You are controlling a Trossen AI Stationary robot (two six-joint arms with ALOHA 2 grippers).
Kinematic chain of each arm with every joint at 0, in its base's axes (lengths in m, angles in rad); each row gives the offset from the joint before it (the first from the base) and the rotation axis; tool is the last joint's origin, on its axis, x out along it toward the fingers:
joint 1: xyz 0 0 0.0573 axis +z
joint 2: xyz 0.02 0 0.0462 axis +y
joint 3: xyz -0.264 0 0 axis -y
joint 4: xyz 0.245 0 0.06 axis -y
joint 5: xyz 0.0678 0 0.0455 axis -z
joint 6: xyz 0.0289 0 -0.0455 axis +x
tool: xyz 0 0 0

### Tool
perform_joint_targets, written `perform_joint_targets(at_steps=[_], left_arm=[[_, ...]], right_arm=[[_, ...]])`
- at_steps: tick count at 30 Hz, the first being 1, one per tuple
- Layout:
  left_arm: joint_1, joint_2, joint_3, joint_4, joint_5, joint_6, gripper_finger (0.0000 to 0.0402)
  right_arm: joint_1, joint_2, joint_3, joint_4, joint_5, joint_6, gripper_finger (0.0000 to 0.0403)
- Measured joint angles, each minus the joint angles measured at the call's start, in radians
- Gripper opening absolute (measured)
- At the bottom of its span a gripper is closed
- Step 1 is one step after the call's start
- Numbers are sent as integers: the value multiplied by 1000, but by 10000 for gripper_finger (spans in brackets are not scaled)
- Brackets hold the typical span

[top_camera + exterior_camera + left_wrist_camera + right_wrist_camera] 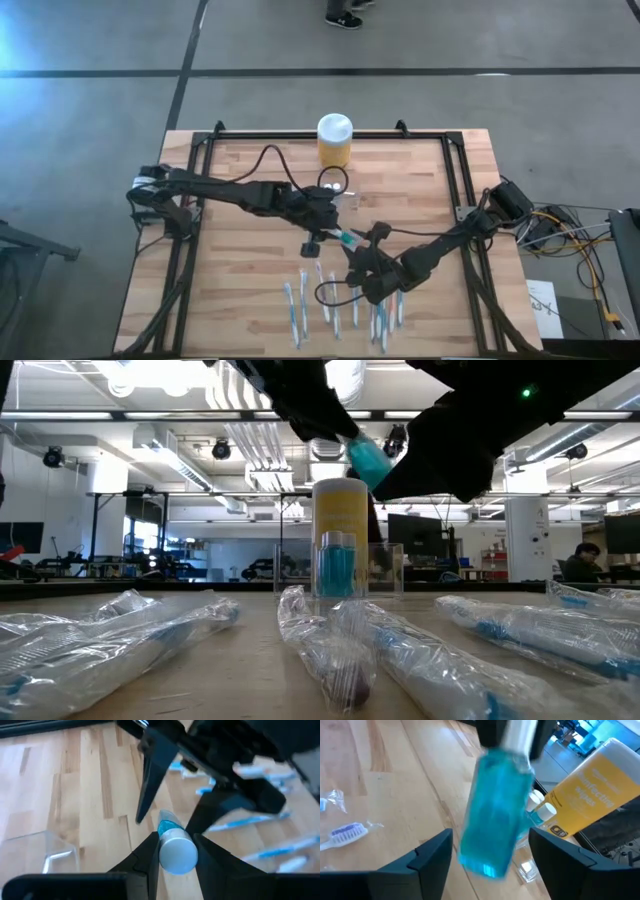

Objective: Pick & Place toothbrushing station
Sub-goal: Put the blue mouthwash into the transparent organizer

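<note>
Left tool point(174, 851) around blue bottle's point(496, 815) cap, bottle tilted.

Jar point(335, 139) stands behind the clear holder point(346, 199); wrapped toothbrushes point(325, 305) lie before both (near the bench's front edge).

The bottle's point(368, 458) upper end is disappearing behind dark arms in your low view. The holder point(47, 851) is running off the left wrist picture's edge. You're seeing the wrapped toothbrushes point(330, 300) small but distinct from above.
</note>
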Motion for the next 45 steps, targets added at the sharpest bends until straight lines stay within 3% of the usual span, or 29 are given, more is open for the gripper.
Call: perform_joint_targets(at_steps=[6, 11, 15, 23, 27, 31, 39, 45], left_arm=[[16, -23, 137, -272, -69, 167, 100], [34, -23, 274, -415, -150, 398, 100], [85, -23, 327, -471, -155, 579, 100], [233, 7, 301, -473, 27, 935, 100], [252, 47, 308, -470, 30, 952, 100], [260, 101, 328, -440, 32, 959, 100], [301, 209, 397, -470, 12, 1021, 100], [305, 283, 494, -539, -15, 924, 100]], right_arm=[[20, -5, 0, -11, 0, 0, 256], [51, -28, -2, -45, -6, -4, 234], [84, -80, -20, -53, -85, -37, 204], [100, -246, -176, 161, -227, -106, 88], [78, -340, -307, 456, -511, -258, 25], [45, -425, -437, 712, -723, -356, 14], [46, -470, -619, 901, -738, -282, 13], [46, -471, -664, 954, -737, -269, 13]])
